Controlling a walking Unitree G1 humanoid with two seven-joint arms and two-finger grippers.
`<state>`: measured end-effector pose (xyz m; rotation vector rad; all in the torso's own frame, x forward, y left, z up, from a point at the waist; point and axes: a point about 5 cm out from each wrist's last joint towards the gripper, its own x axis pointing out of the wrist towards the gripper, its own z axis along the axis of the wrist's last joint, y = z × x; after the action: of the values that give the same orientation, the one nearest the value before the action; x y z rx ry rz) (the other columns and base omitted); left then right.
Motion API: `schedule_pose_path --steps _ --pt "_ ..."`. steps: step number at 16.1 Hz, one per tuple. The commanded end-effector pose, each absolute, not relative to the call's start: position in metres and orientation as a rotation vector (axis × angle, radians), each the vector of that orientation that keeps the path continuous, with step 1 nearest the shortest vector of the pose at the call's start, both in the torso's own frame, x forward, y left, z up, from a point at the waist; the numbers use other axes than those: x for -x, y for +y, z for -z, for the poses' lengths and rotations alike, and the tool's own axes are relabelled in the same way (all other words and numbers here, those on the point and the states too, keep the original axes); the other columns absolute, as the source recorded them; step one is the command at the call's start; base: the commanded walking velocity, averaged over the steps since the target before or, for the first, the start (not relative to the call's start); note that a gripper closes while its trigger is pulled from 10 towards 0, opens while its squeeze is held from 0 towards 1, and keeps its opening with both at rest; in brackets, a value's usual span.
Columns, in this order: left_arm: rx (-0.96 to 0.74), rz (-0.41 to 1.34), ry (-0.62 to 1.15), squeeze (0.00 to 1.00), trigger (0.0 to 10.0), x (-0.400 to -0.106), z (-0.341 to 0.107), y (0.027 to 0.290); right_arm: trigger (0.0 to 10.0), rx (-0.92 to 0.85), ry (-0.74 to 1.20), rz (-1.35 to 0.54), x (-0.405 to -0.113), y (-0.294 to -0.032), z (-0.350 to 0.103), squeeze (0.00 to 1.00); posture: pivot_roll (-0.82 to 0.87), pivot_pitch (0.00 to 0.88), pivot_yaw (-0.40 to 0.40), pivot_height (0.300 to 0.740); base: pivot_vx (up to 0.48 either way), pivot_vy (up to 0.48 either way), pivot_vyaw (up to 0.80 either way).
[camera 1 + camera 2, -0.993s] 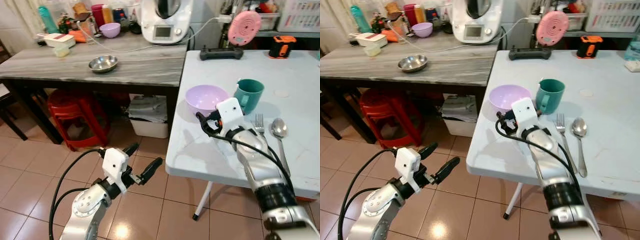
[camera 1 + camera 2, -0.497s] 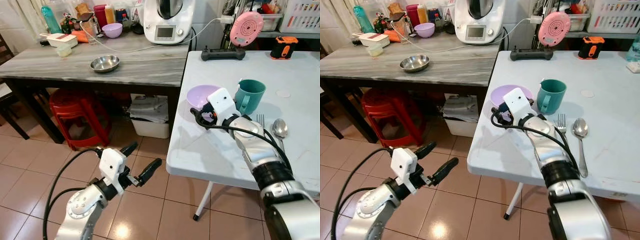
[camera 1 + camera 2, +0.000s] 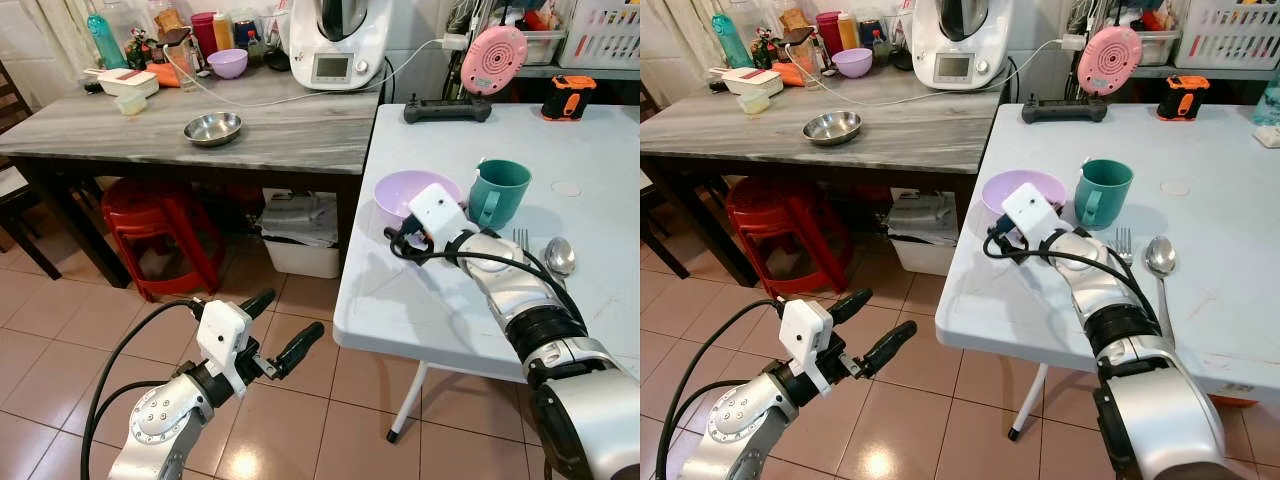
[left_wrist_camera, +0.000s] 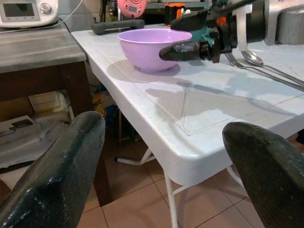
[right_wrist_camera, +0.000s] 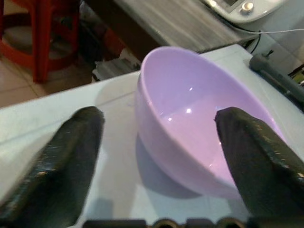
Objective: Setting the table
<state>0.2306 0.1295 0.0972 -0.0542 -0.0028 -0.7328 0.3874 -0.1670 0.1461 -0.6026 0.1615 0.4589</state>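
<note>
One light, rigid, slippery bowl point(image 5: 199, 137) sits on the surface point(image 3: 440, 310) as the right tool point(image 5: 159, 156), fingers spread, straddles its rim.

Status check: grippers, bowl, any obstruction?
Right gripper open, straddling purple bowl's near rim. Left gripper open, idle over floor. Teal mug just beside bowl.

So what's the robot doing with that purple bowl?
It's setting the table. The right gripper is at the purple bowl on the white table, jaws open with one finger on each side of the rim, not gripping it yet. A green cup, a fork and a spoon are already laid beside the bowl. The left gripper hangs open over the floor, holding nothing.
</note>
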Motion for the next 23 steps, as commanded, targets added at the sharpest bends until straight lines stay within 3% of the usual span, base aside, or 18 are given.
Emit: schedule_pose_path --steps 1,9,23 --pt "0.044 0.729 -0.006 0.0 10.0 -0.23 -0.1 0.133 0.0 0.626 0.144 -0.463 -0.391 -0.164 -0.152 0.0 -0.01 0.0 0.088 0.74 0.0 0.0 0.0" --pt "0.041 0.718 -0.003 0.0 10.0 -0.235 -0.104 0.132 0.0 0.65 0.185 -0.403 -0.389 -0.182 -0.145 0.0 -0.01 0.0 0.1 0.74 0.0 0.0 0.0" --pt "0.029 0.701 0.003 0.0 10.0 -0.243 -0.099 0.131 0.0 0.752 0.15 -0.417 -0.387 -0.185 -0.144 0.0 -0.02 0.0 0.102 0.74 0.0 0.0 0.0"
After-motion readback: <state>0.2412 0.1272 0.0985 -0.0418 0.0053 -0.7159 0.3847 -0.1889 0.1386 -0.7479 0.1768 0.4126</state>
